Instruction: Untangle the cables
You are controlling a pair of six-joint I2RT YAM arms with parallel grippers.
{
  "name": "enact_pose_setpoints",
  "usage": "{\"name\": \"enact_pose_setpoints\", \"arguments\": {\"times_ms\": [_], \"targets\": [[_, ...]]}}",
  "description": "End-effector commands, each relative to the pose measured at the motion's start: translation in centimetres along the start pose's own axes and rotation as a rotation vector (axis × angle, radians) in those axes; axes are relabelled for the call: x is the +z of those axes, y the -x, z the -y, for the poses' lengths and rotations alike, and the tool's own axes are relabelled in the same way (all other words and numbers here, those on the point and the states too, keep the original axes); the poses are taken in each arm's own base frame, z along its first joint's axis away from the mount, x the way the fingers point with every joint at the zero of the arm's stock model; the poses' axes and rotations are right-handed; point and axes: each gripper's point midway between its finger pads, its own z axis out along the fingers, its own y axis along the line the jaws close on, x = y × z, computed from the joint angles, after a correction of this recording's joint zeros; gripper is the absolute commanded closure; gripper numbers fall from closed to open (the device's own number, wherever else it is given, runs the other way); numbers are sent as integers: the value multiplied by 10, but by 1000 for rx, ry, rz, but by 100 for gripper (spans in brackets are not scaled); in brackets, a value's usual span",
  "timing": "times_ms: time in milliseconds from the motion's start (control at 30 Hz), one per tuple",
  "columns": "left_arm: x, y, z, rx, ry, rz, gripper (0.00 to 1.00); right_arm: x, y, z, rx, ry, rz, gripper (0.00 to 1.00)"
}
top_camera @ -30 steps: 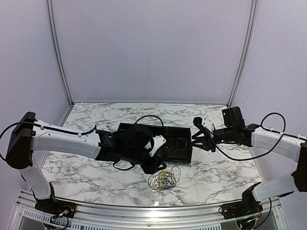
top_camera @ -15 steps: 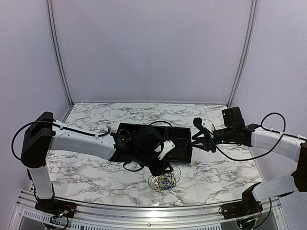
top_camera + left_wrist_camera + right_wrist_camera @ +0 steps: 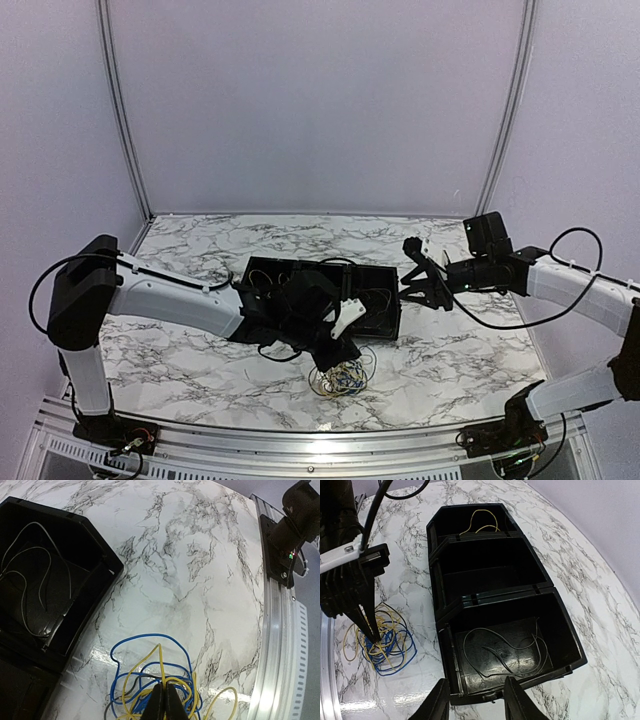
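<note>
tray (image 3: 492, 596): on the table (image 3: 450, 350), middle, three bins left to right
cables (image 3: 342, 378): on the table, just in front of the tray's right end
left gripper (image 3: 164, 696): tips down in the cables
right gripper (image 3: 476, 705): just right of the tray
stray wires (image 3: 487, 650): inside both end bins

**Visitor:** What are you made of behind that left pincer (image 3: 162, 692)?

**Robot:** It's two black fingers (image 3: 156, 706) tapering to fine tips. Just behind them I have a white bracket (image 3: 340, 559) with a screw (image 3: 347, 549), then a bulky black wrist (image 3: 300, 298), a long white shell (image 3: 175, 300) and a black block joint (image 3: 78, 300).

**Visitor:** And the other side?

**Robot:** It's the same behind my right pincer (image 3: 475, 692): a black wrist housing (image 3: 490, 268), a white link (image 3: 585, 292) and a thin black cable (image 3: 505, 327) looping below it.
</note>
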Motion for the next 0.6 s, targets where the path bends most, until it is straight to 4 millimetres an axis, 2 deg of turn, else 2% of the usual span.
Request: {"name": "enact_pose_setpoints", "arguments": {"times_ms": [0,100,233,300,433,567], "targets": [[-8,5,8,1,-29,59,100,0,0,-22,-27,81,-44,62],[-18,13,8,-17,-24,124,100,11,-10,-48,-42,175,-86,59],[-26,22,7,-43,-14,181,100,14,-4,-80,-12,318,-45,44],[-31,26,8,-56,-20,220,100,17,-5,-88,-30,345,-43,40],[-43,37,11,-62,-27,277,100,24,-2,-103,-43,406,-50,38],[-56,51,16,-66,-39,323,100,32,4,-105,-45,408,-42,39]]}}
